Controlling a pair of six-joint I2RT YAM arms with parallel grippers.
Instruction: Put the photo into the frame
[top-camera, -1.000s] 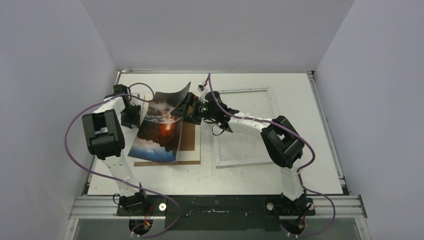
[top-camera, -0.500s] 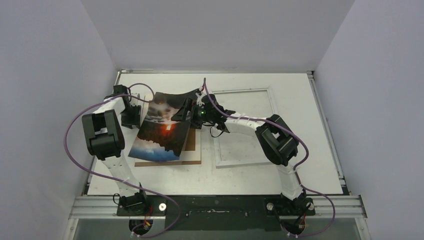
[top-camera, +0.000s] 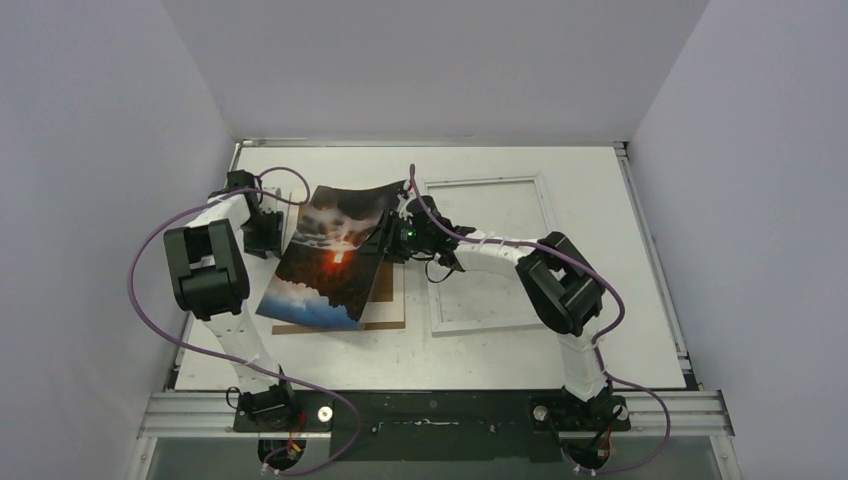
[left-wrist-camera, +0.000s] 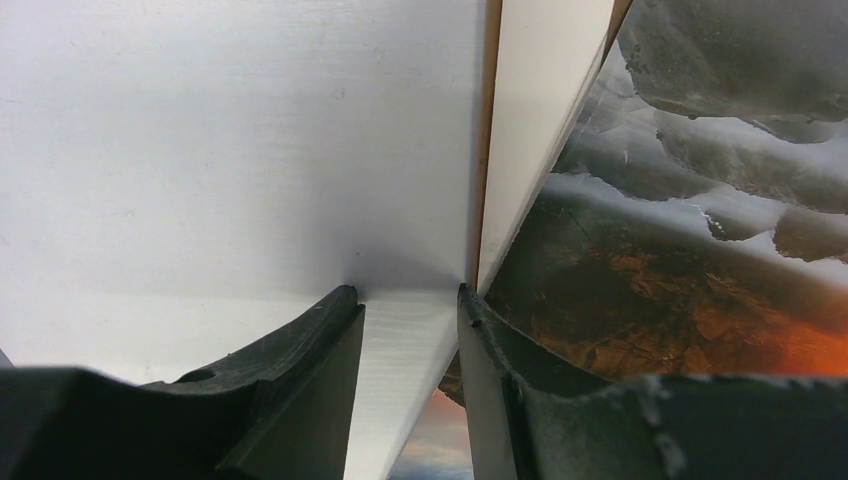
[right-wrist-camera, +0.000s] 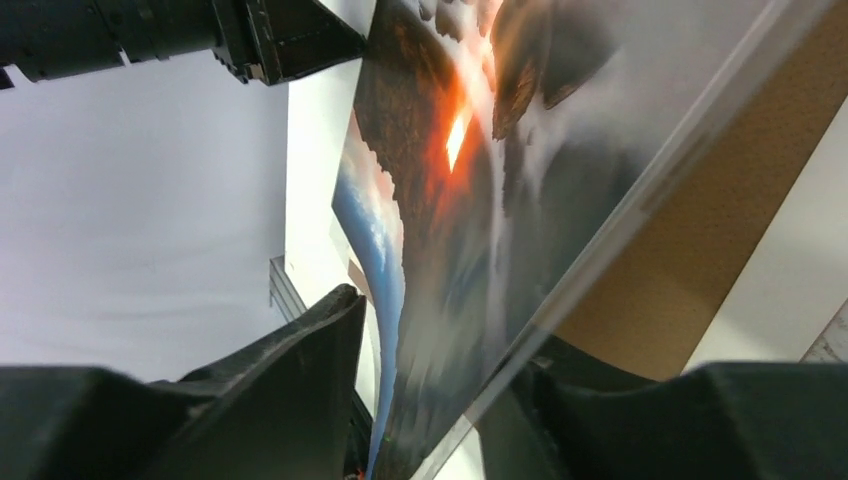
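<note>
Since a second ago the right claw (top-camera: 392, 232) has slid onto the right edge of the photo (top-camera: 330, 262) and narrowed round it; whether it grips yet, I cannot tell. The left claw (top-camera: 262, 228) stands part open beside the opposite edge, with the photo tilted above the brown backing board (top-camera: 388, 300), left of centre. Uneven pulling could buckle or drop it. The frame (top-camera: 480, 181), right of centre on the surface (top-camera: 500, 350), holds nothing.

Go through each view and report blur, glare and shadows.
Top external: evenly lit and sharp, no strong glare on the photo. Left wrist: the near fingers are dark and soft-focused, the photo's clouds sharper, the white table top bright. Right wrist: the photo is smeared towards the bottom, with a pale sheen across its upper right.
</note>
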